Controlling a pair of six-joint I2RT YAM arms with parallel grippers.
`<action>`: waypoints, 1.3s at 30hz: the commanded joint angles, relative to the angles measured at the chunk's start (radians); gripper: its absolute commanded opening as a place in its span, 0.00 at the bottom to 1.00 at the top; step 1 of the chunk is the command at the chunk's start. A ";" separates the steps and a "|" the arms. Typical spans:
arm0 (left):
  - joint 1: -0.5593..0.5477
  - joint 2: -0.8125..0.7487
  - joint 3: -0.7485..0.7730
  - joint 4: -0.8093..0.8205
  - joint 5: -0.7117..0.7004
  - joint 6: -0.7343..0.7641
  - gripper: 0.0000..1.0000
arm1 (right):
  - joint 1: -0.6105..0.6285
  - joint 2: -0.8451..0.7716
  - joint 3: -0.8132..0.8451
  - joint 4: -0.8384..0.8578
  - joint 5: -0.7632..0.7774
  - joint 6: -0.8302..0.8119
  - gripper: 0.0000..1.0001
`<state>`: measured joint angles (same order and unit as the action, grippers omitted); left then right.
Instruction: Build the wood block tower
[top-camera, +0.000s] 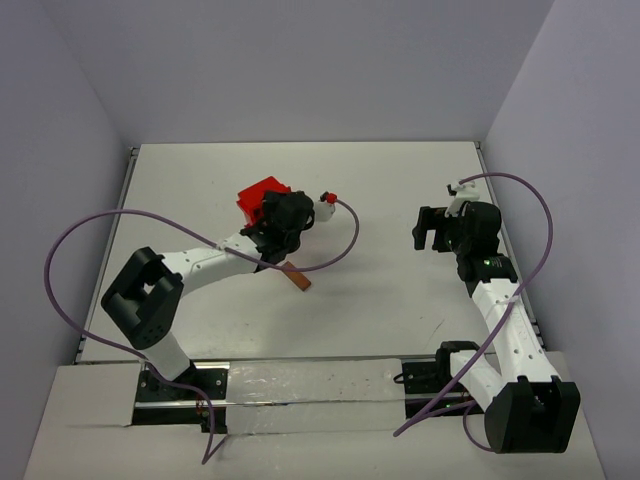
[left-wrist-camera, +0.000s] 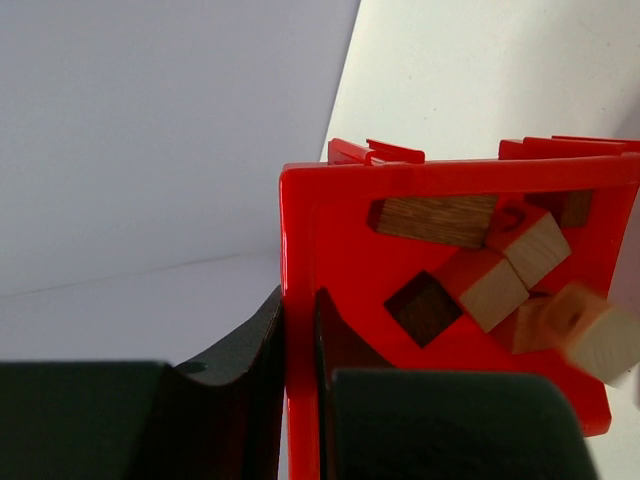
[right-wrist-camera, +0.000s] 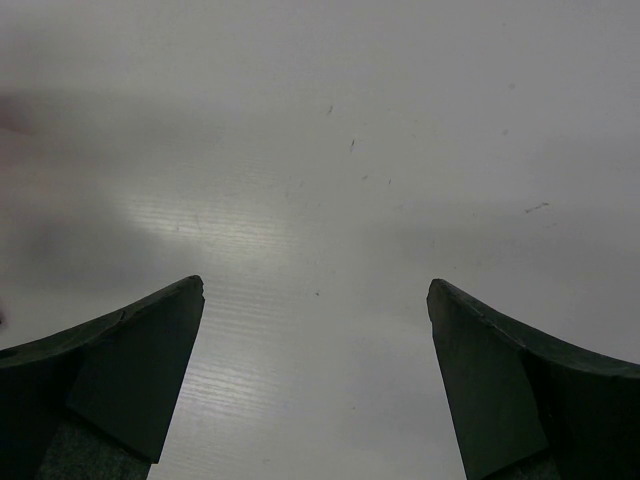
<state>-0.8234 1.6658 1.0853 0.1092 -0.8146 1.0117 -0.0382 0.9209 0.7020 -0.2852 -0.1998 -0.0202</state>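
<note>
White table (top-camera: 380, 190), left hand (left-wrist-camera: 300, 320) clamping red bin (left-wrist-camera: 340, 260) wall, wood blocks (left-wrist-camera: 497, 288) inside

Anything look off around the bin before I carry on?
Yes. The left claw is shut on the wall of the red bin, which looks tipped: the wood blocks bunch in one corner, and a blurred block at the rim seems to be spilling out. One reddish-brown bar lies alone on the table.

Red bin (top-camera: 258, 197), clamped by its wall in left gripper (left-wrist-camera: 298, 312), blocks table (top-camera: 400, 300) left of centre. Wood bar (top-camera: 297, 278) beside that arm. Purple cable (top-camera: 357, 228) loops mid-table. Right side open beneath wide-spread right gripper (right-wrist-camera: 315, 292).
</note>
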 joint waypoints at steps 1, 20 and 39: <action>-0.027 -0.008 0.013 0.135 -0.074 0.062 0.00 | -0.008 0.003 0.050 0.009 0.013 -0.004 1.00; -0.116 -0.047 -0.114 0.308 -0.105 0.193 0.00 | -0.011 0.001 0.048 0.008 0.014 -0.006 1.00; -0.161 0.003 -0.275 0.910 -0.126 0.612 0.00 | -0.012 0.024 0.057 0.005 0.002 -0.004 1.00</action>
<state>-0.9633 1.6474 0.7769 0.7389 -0.9026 1.4837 -0.0441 0.9455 0.7063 -0.2855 -0.2001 -0.0200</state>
